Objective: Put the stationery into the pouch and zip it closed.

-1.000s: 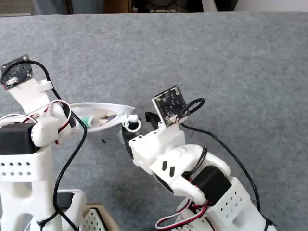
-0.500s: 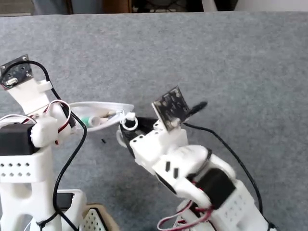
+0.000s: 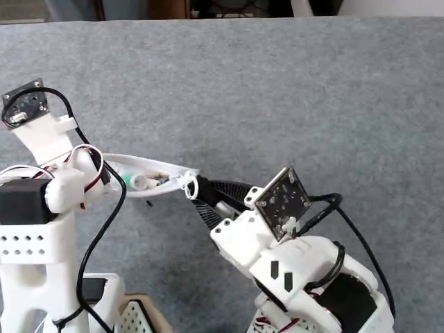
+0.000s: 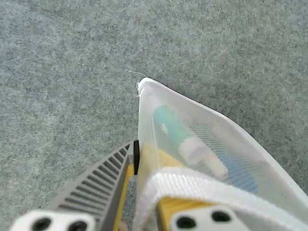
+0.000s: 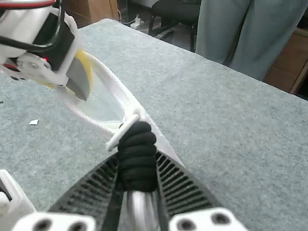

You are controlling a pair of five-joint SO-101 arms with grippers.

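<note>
The white mesh pouch (image 3: 154, 166) lies stretched between both arms on the grey table. Inside it are stationery items (image 3: 139, 182): a green-capped pen (image 4: 169, 126), a white marker and something blue. My left gripper (image 3: 111, 177) is shut on the pouch's (image 4: 216, 144) end, with a yellow-padded finger on each side of the fabric (image 4: 137, 159). At the other end, my right gripper (image 3: 197, 189) is shut on the black zipper pull (image 5: 137, 144), which hangs from a white ring (image 5: 126, 126). The pouch's mouth (image 5: 103, 103) looks narrow, with a gap near the left gripper.
Grey cloth covers the table (image 3: 312, 90), with wide free room at the back and right. A small dark speck (image 3: 148, 203) lies just in front of the pouch. Both arm bases stand at the near edge.
My right arm has swung right and toward the front with the zipper pull in its grip. The pouch has been drawn out longer and flatter, and its mouth has narrowed. The left arm stays put.
</note>
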